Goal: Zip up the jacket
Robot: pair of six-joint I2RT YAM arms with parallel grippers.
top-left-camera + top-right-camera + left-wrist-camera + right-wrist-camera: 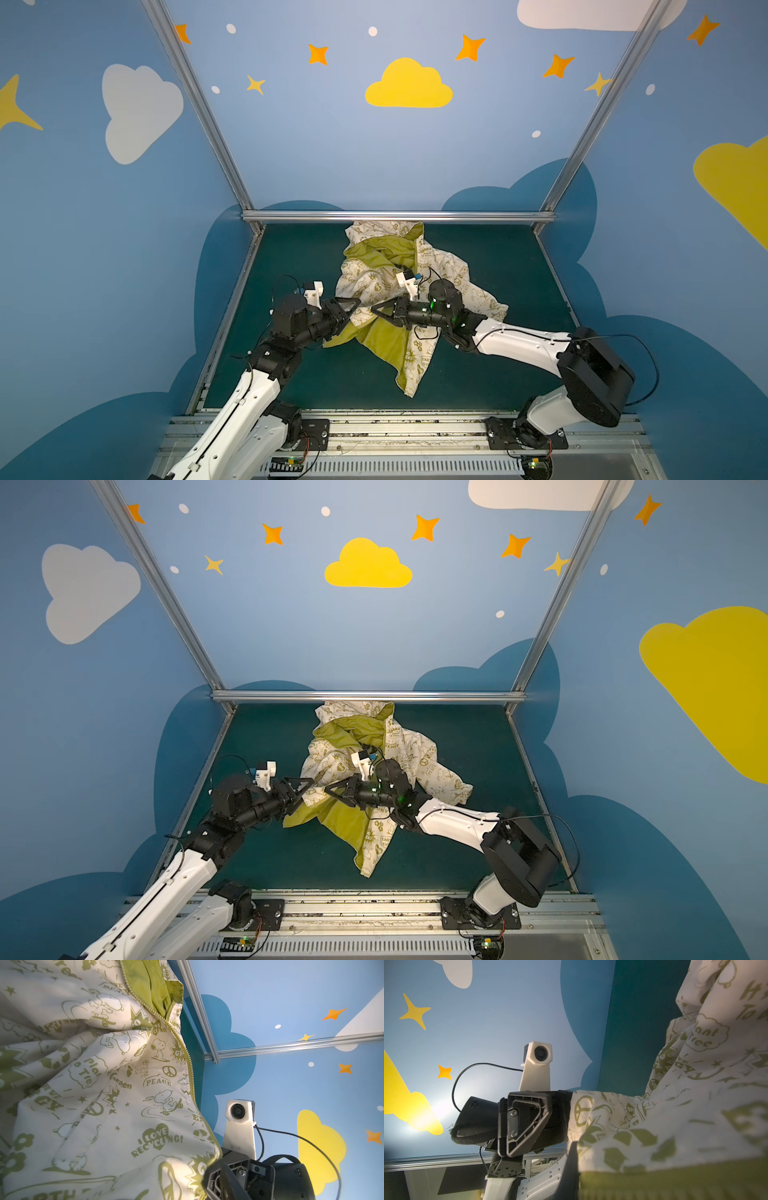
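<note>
We find the jacket (446, 270) crumpled in the middle of the dark green mat (291, 374). Its hood (374, 230) lies against the far rail (399, 216) and its front is open, so the yellow-green lining (374, 249) shows near the hood and again at the near hem. Both arms meet at the jacket's near-left edge. The right gripper (379, 309) reaches across the garment with its jaws pressed together on a fold of the printed cloth. In the left wrist view the olive zipper teeth (190, 1064) run down the free edge straight into that grip. We take this to be the reason for the hold: pinching the front edge lifts it off the mat and draws the tooth row taut. The left gripper (348, 308) faces it almost tip to tip, touching the same flap from the other side. We cannot tell whether its jaws are pinching the cloth or stand apart around it, since the fabric hides the gap in every view. We judge it is placed there to take a second hold beside the first, so the edge can be stretched between the two. We cannot pick out the slider, so we reckon the zipping itself is not yet begun.
</note>
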